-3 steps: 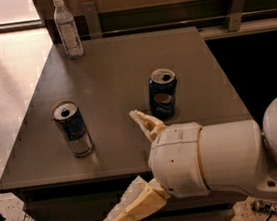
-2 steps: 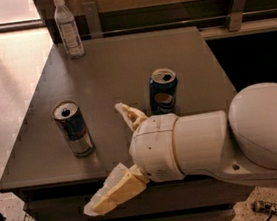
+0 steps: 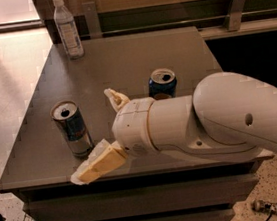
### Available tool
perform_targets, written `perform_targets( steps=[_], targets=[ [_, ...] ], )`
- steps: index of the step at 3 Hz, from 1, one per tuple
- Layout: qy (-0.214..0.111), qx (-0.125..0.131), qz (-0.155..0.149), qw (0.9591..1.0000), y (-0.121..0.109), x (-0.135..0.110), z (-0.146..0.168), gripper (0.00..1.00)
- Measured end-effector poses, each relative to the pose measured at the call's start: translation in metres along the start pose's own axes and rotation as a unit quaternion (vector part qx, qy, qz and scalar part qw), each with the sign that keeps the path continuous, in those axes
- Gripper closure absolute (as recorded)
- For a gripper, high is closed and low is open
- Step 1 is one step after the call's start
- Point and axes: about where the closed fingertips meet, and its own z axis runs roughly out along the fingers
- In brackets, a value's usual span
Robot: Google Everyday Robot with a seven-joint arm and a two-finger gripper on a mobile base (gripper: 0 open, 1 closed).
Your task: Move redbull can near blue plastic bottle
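The redbull can, slim, blue and silver with a silver top, stands upright near the front left of the dark table. The blue plastic bottle, clear with a white cap and pale label, stands at the table's far left corner, far from the can. My gripper is open just right of the can. One cream finger points toward the back and the other reaches past the front edge beside the can's base. It holds nothing.
A wider dark blue Pepsi can stands mid-table, partly behind my white arm. A wall rail with metal brackets runs behind the table. Floor lies to the left and front.
My arm and gripper have moved left across the table's front, closing in on the redbull can. The cans and the bottle have not moved.
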Motion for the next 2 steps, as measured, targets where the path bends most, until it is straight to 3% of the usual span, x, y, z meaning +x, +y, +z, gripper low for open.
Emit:
perform_targets(
  steps=[1,2],
  targets=[
    [-0.022,0.006,0.008,0.9997,-0.001,0.0,0.009,0.0],
    [-0.083,0.02,0.038,0.9957,-0.007,-0.001,0.034,0.0]
  ],
)
